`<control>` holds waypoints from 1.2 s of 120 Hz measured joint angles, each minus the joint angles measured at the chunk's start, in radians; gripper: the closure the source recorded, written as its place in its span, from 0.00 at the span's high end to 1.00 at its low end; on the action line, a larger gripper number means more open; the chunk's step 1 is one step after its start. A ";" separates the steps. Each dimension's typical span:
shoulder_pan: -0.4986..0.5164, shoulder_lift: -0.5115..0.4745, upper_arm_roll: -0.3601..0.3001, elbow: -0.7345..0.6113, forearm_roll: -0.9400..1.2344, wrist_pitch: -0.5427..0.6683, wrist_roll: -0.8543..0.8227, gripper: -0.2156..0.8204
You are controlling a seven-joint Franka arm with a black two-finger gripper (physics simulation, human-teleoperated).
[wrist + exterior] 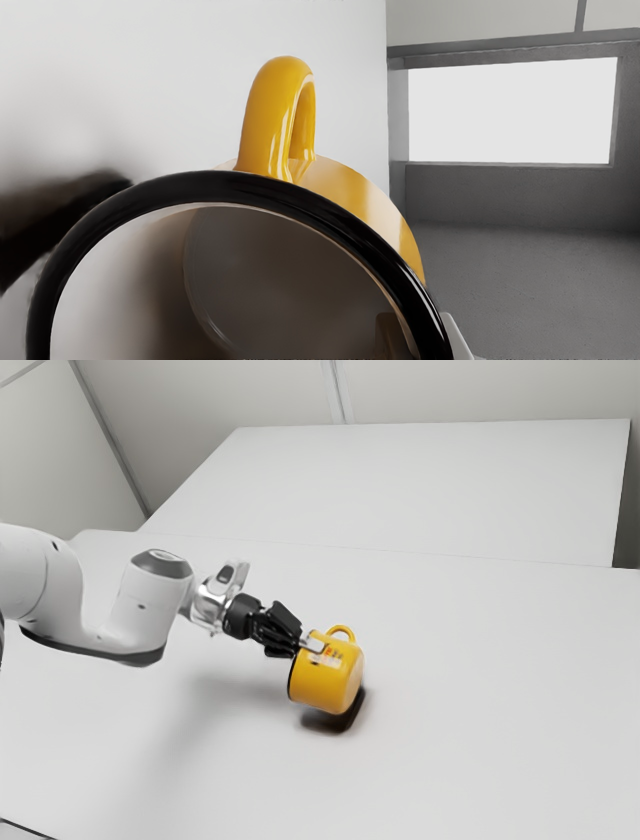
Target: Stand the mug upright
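Principal risk: the yellow, glossy, cylindrical mug (pixel 327 678) may pivot or slip during righting. The cause would be the hold itself, which is at one side of the mouth only, leaving the weight of the body and base well out from the grip. A second risk is the lower edge scraping or jamming on the plain white table (pixel 460 670) if the hand turns without enough lift. A third is toppling, should the release come before the base sits flat.

Position of mug: tipped on its side, not upright, over a dark shadow (pixel 338 723) on the table. Its mouth faces the hand, its base points toward the exterior view's right, and the curved yellow handle (pixel 342 631) stands up from its upper side. Whether it bears on the table or hangs just above cannot be determined.

End effector: the black two-finger gripper (pixel 309 646) is closed on the mug's wall. One fingertip (pixel 388 334) is inside the mouth and the other (pixel 457 336) outside, with the glossy black rim (pixel 250 186) passing between them. The opening is narrow, about the wall's thickness.
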 joint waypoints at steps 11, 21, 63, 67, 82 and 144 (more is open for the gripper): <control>-0.001 -0.043 0.000 -0.001 0.005 -0.007 0.010 0.06; 0.002 -0.066 0.001 0.008 0.050 -0.004 0.015 0.05; 0.018 -0.119 0.002 0.122 0.614 0.116 -0.046 0.03; 0.017 -0.120 0.002 0.123 0.679 0.134 -0.057 0.03; 0.016 -0.130 0.000 0.125 0.881 0.195 -0.104 0.03; 0.001 -0.129 -0.011 0.008 1.192 0.495 -0.252 0.03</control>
